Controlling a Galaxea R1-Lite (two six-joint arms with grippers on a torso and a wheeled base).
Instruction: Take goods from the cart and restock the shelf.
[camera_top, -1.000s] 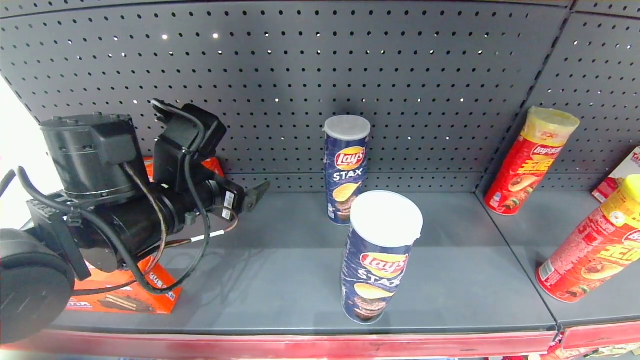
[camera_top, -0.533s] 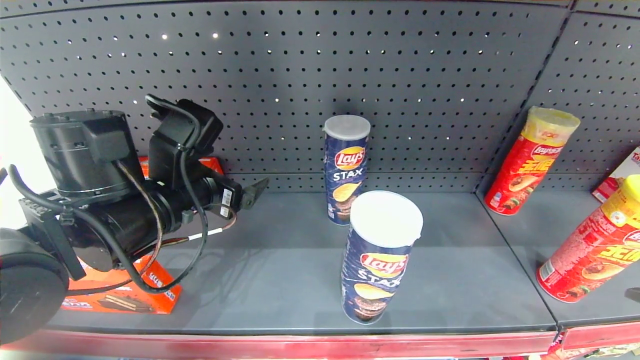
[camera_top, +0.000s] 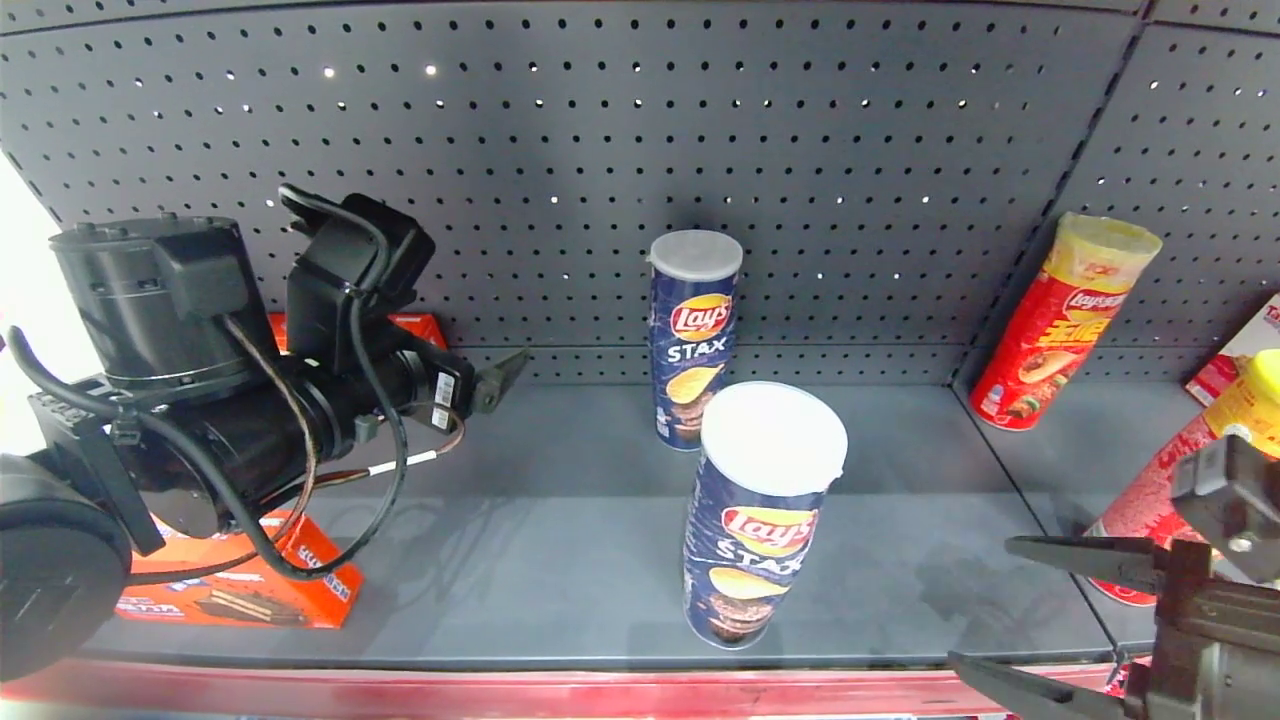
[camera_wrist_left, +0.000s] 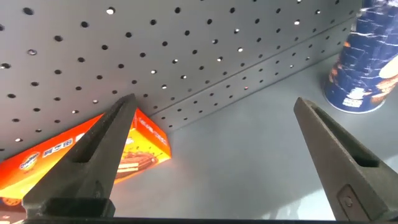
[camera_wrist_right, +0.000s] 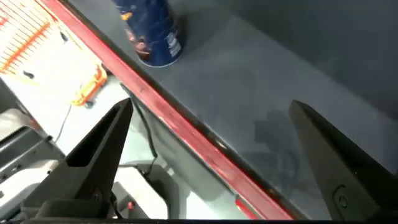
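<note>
The front chip can (camera_top: 760, 515) stood upright before the rear chip can (camera_top: 692, 340) on the shelf (camera_top: 560, 540), labels outward. The left pincer (camera_wrist_left: 214, 104) and right pincer (camera_top: 985, 600) gaped empty, seemingly free to fetch more.

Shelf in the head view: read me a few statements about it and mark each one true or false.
1. Both blue cans stand upright on the shelf. True.
2. The left gripper is shut on a blue can. False: it is open and empty, apart from the cans.
3. An orange box lies at the shelf's front left. True.
4. The red cans stand left of the blue cans. False: they stand on the right.
5. The right gripper is open. True.
</note>
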